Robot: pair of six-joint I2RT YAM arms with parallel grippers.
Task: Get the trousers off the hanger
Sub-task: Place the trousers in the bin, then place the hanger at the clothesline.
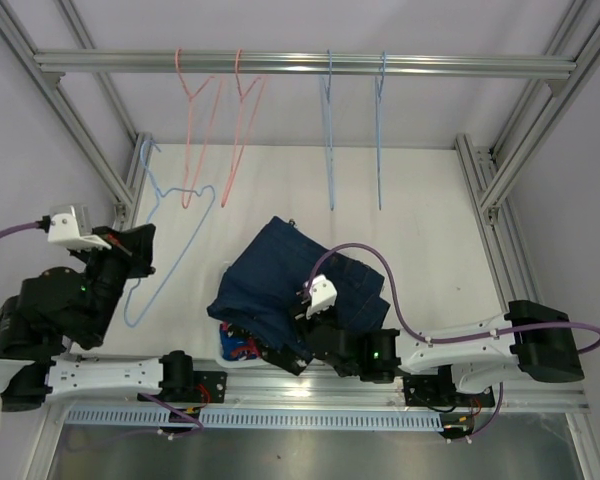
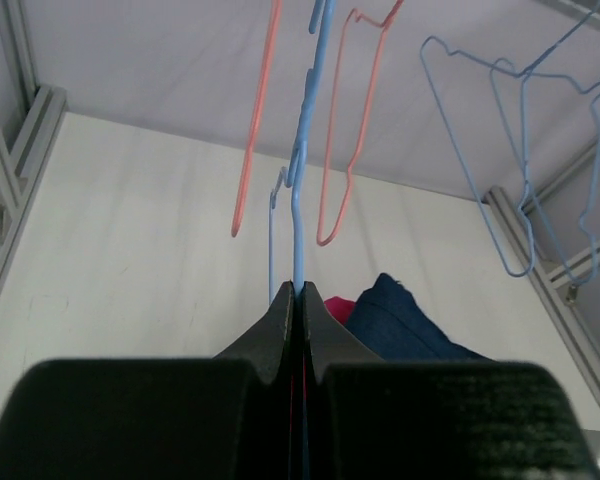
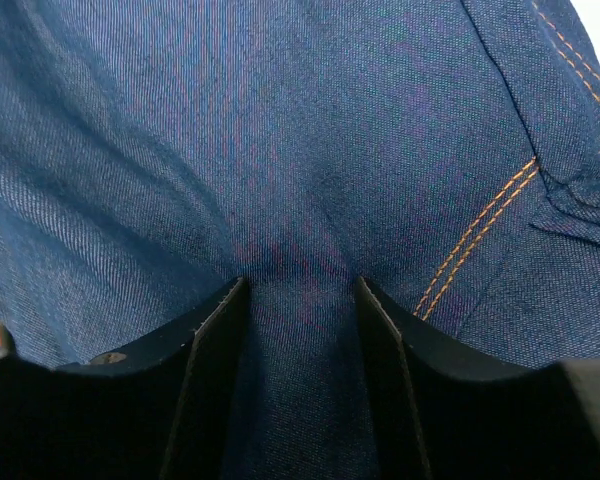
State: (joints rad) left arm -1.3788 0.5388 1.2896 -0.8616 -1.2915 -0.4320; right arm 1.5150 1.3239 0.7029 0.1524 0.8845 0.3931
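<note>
Denim, dark blue, is what fills my right wrist view: the denim trousers (image 3: 280, 150) lie bunched on the table (image 1: 430, 220), in the middle and close to the near edge, just ahead of the arm bases. From above the heap is a rough diamond whose longer axis slants from the near left up to the far right, and I cannot tell which end is the waist and which the legs. Orange double stitching runs along a seam and a pocket edge on the right of the wrist view. I can read no label or writing anywhere. The right gripper (image 3: 300, 285) is pressed down into the cloth with denim lying unpinched between its half-open fingers, creases gathering at the tips. A scrap of blue and red cloth (image 1: 238, 347) shows from under the heap's near edge. On my left, well apart from the heap, the left gripper (image 2: 298, 290) is clenched tight on the wire of a blue hanger (image 2: 297, 240), which stands upright from the jaws. Other wire hangers (image 1: 329, 150) hang on the rail (image 1: 300, 65) at the far side.
</note>
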